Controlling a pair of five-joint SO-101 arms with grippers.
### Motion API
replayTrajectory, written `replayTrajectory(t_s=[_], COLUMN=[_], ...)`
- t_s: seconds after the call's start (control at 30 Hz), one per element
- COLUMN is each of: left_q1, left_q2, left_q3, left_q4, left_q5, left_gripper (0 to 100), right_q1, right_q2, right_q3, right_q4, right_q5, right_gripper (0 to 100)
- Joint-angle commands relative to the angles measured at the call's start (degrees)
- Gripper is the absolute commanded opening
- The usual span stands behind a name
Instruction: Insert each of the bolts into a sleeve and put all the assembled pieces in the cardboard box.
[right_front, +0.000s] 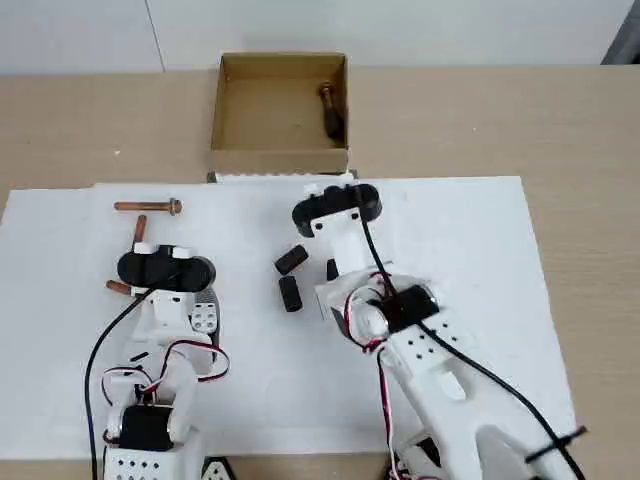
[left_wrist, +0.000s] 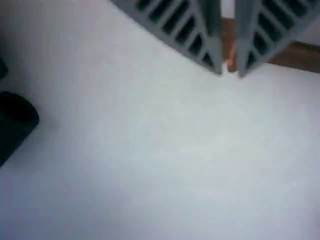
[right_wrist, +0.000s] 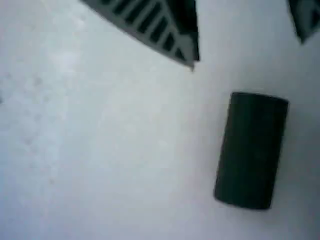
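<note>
The left arm stands folded at the tabletop's near edge, left side, its claw (left_wrist: 230, 71) pointed down with the fingers pinched almost together on a bolt (left_wrist: 231, 60). The right arm lies extended from the near right corner toward the centre, its claw (right_wrist: 246, 50) held low and spread wide.

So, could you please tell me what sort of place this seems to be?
Probably a lab or workshop bench: a wooden table with a white sheet, two small robot arms, and loose bolts near a cardboard box.
</note>
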Motion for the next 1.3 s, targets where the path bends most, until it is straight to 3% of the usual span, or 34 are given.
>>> replayTrajectory(t_s=[0.0, 0.6, 1.27], left_q1=[-0.3, -0.4, -0.4], left_q2=[-0.7, -0.7, -0.7], left_q3=[-0.2, -0.2, -0.2], left_q4=[0.4, 0.4, 0.4], left_q5=[0.1, 0.1, 0.1], left_gripper=[1, 1, 1], right_q1=[-0.5, 0.5, 1.5], right_q2=[4.4, 28.8, 30.4], right_q3=[-4.7, -23.2, -24.5], right_q4=[-2.7, -2.9, 2.4], right_q5=[-0.5, -0.6, -0.7], right_gripper=[12.5, 12.5, 12.6])
